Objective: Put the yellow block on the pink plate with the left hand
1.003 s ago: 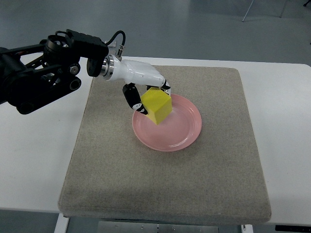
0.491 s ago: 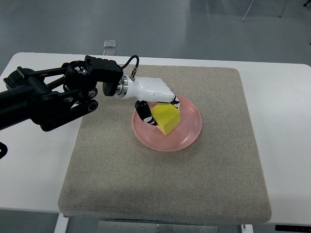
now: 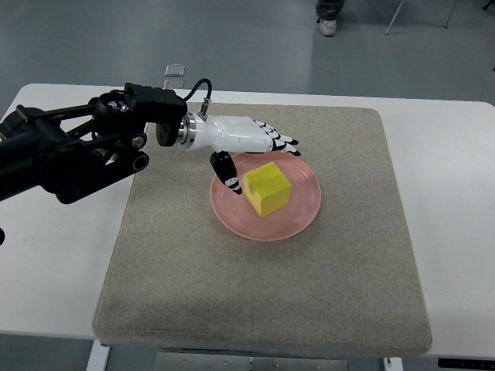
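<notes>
On the pink plate (image 3: 298, 220), near the middle of the top view, you can see the yellow block (image 3: 267, 188) sitting flat, slightly left of the plate's centre, with 1 corner turned toward the camera. You have the left hand (image 3: 246, 144) hovering just beside it, over the plate's upper left rim; its arm reaches in from the picture's left edge as a bulky black linkage that ends in a silver wrist ring and a white palm. Look at the fingers (image 3: 283, 142): they are stretched out flat and spread, pointing to the right above the far side of the block, and they hold nothing. The thumb (image 3: 226, 169) hangs down separately on the block's left side, its black tip close to the yellow face; whether it touches the block you cannot tell from this angle. The plate rests on a grey-brown mat (image 3: 340, 294) that covers most of the white surface (image 3: 58, 263), and the plate lies in the mat's upper middle part. Beyond the far edge of the surface you can make out a small pale object (image 3: 175, 69) on the grey floor, too small to identify, and at the top edge of the view a person's shoe (image 3: 328, 26). You will find no right arm anywhere in the picture.
</notes>
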